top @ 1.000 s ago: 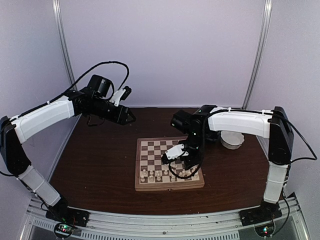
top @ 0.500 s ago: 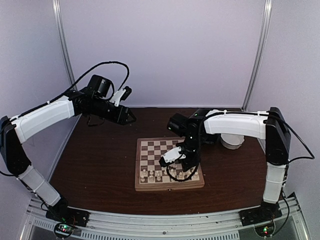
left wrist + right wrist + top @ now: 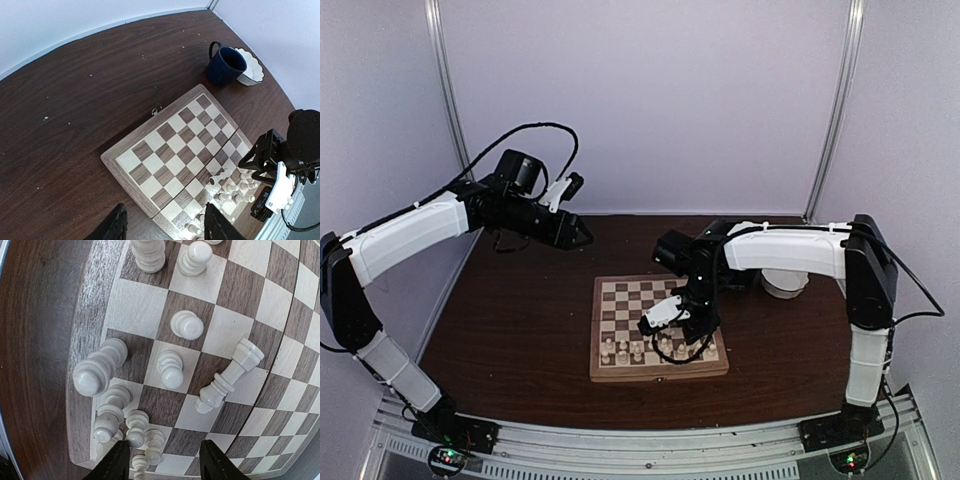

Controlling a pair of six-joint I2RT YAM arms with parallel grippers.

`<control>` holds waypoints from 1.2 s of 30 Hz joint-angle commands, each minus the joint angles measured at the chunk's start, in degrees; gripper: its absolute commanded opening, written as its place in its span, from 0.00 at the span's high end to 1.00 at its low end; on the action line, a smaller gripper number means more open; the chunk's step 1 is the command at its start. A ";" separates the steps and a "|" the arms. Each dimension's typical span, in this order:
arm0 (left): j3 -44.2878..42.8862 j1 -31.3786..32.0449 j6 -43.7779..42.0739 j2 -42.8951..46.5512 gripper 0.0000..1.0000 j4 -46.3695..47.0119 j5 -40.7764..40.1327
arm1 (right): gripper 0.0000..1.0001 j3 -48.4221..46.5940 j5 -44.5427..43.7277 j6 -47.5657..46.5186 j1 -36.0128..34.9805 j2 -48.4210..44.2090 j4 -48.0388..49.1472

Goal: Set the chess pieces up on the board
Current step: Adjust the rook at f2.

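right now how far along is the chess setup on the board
Done: cream chess pieces stand in two rows along one edge of the board. In hand: nothing; the right gripper hangs open over a toppled piece, the left gripper open, well away. Left: stand that piece up; the rest of the board is bare.

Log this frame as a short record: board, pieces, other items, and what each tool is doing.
board: wooden chessboard, lying flat at mid-table
pieces: white pieces standing in the two near rows; count unclear
fallen piece: one lying on its side on the squares just past them
left tool: open, empty, raised beyond the board's far left corner
right tool: open, empty, above the near rows, close to the fallen piece
other: blue mug and white bowl, side by side past the board's far right corner
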State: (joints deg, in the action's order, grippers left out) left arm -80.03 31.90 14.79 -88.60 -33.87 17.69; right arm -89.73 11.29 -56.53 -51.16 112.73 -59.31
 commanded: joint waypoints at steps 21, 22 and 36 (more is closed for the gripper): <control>-0.04 -0.87 1.04 -0.65 0.48 2.96 2.86 | 0.52 0.61 -3.00 1.49 -0.70 1.65 3.12; -0.04 -0.87 1.03 -0.65 0.48 2.97 2.90 | 0.52 0.50 -2.99 1.51 -0.77 1.88 3.14; -0.21 -1.05 1.07 -1.27 0.47 3.01 3.88 | 0.53 -0.51 -3.31 1.80 -0.96 2.32 2.93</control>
State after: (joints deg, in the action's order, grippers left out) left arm -80.03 31.46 15.59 -89.47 -33.85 20.43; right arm -89.73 8.91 -55.27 -51.75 114.65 -56.75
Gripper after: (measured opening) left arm 0.526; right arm 0.472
